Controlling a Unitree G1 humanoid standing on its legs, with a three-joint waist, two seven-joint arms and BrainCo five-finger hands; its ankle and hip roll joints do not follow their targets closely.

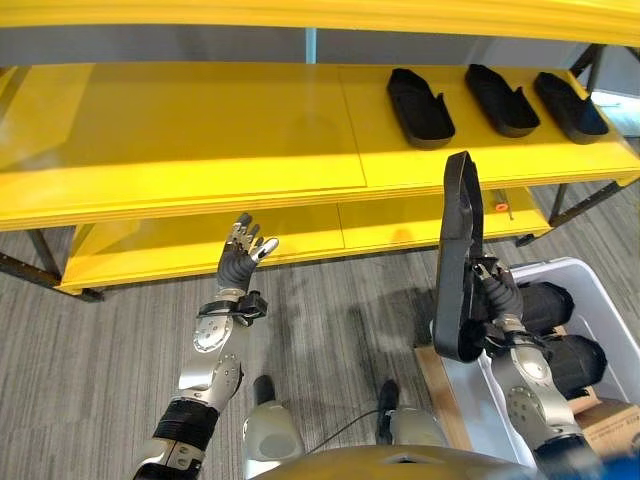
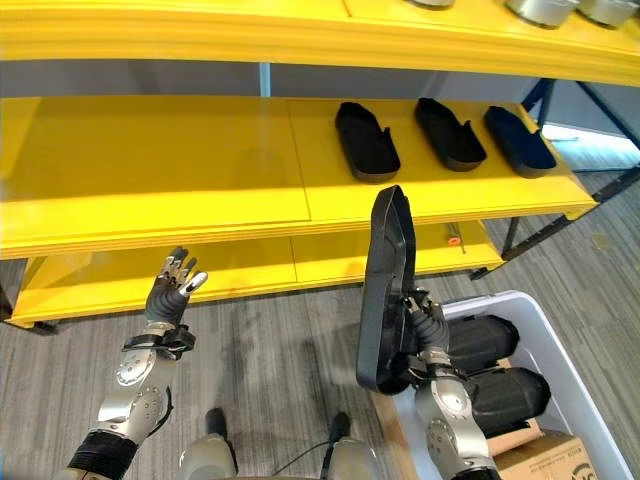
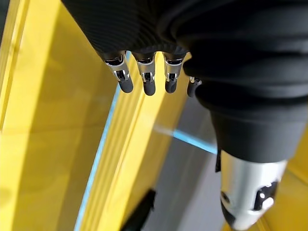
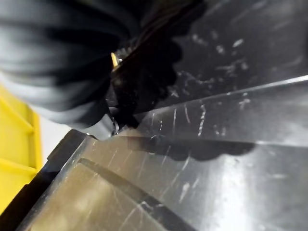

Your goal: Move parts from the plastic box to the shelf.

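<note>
Middle shelf (image 1: pixel 180 140), left and centre: bare yellow board, open from the front edge to the back.
Middle shelf, right end: three black parts (image 1: pixel 420 108) lie side by side, with narrow gaps between them.
Above the middle shelf: the upper shelf (image 2: pixel 300 40) overhangs and limits the height.
In front of the right end: the right hand (image 1: pixel 492 300) holds a long black part (image 1: pixel 456 255) upright, its top level with the front edge.
White plastic box (image 1: pixel 600 300): more dark parts (image 1: pixel 560 330) inside, beside that hand.
Left hand (image 1: pixel 240 255): raised with fingers spread, below the front edge; open floor (image 1: pixel 80 380) beneath.

floor (image 1: pixel 100 340): grey striped carpet
wall (image 2: pixel 150 80): grey, behind the racking
frame (image 1: pixel 30 262): dark metal legs and braces, standing on the carpet
</note>
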